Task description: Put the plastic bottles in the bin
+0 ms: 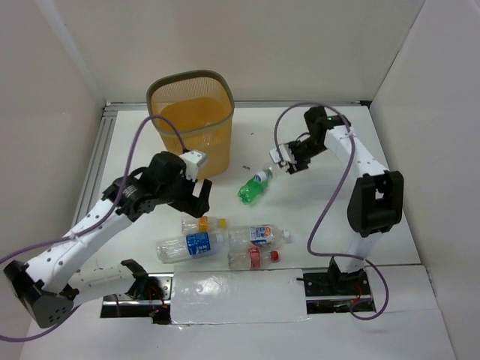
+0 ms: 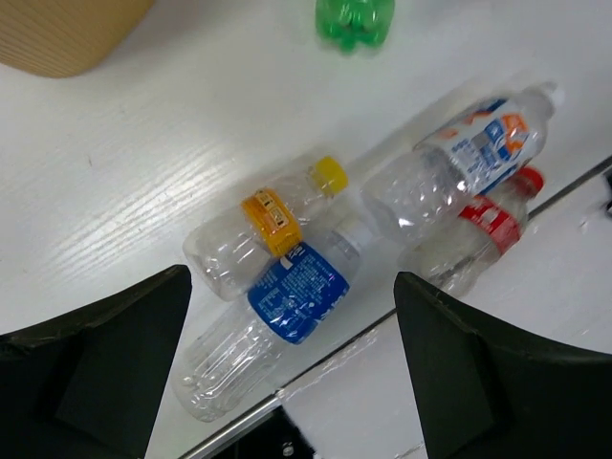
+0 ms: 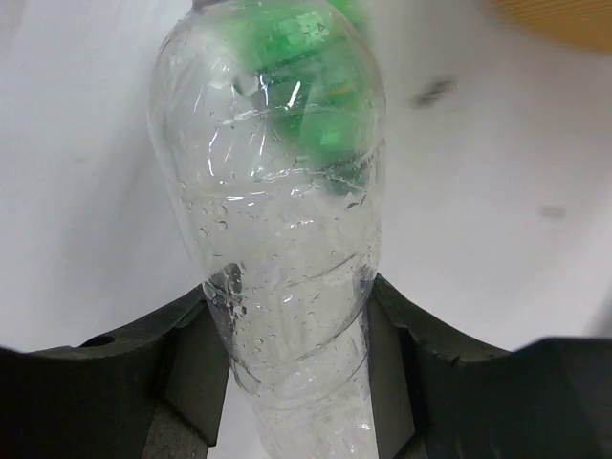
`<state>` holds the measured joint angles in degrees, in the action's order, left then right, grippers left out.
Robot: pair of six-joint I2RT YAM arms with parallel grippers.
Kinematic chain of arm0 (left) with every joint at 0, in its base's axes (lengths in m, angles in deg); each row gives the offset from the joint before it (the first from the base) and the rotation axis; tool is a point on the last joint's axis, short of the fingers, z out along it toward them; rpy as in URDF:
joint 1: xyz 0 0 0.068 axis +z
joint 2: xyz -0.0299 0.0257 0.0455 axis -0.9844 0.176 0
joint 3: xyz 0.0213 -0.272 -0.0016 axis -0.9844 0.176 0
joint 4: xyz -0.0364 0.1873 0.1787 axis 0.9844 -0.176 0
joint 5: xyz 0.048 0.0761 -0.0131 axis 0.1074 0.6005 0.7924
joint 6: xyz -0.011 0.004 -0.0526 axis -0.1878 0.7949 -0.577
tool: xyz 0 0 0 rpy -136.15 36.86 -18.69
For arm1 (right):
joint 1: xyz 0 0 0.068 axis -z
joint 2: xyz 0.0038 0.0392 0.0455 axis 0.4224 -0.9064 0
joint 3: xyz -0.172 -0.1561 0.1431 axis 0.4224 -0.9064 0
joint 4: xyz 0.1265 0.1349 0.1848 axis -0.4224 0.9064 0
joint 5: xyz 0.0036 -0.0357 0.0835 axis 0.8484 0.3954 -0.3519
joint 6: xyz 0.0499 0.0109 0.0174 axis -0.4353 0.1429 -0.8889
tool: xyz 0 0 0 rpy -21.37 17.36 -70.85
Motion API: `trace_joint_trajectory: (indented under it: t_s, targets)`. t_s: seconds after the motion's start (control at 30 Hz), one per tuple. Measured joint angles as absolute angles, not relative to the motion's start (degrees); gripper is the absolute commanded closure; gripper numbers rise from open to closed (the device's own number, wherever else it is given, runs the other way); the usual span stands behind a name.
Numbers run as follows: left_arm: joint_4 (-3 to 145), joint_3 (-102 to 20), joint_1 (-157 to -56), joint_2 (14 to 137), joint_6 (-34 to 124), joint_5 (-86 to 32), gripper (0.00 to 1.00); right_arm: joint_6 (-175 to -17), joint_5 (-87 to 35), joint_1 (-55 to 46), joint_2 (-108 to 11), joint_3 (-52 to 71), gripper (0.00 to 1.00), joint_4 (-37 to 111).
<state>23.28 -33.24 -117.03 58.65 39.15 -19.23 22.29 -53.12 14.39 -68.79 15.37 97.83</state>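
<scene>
Between the fingers of the right tool, clear bottle clenched around its body, left tool released

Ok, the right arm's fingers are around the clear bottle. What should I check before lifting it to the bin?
1. Right gripper fingers touching both sides of the clear plastic bottle: ok.
2. Grip firm enough to lift: cannot tell.
3. Tall orange mesh bin upright, mouth unobstructed: ok.
4. Left gripper open, holding nothing: ok.
5. Left arm off the route to the bin: cannot tell; it sits near the bin's front.
</scene>
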Motion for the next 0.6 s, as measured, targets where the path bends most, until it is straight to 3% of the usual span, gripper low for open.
trace_joint_trajectory:
  t_s: [0.23, 0.4, 0.6]
  targets:
    - [19.19, -34.9, -123.74, 67.53, 46.43, -19.6, 0.0, 1.79, -70.23, 13.65, -62.17, 37.22, 0.62, 99.65]
    - [17.9, -34.99, -132.13, 68.64, 49.4, -18.79, 0.0, -29.95, -80.35, 9.28, -59.92, 42.19, 0.61, 76.59]
    - [17.97, -34.29, -140.2, 68.62, 50.39, -17.15, 0.0, -49.56, -82.91, 1.65, -68.05, 55.67, 0.6, 60.46]
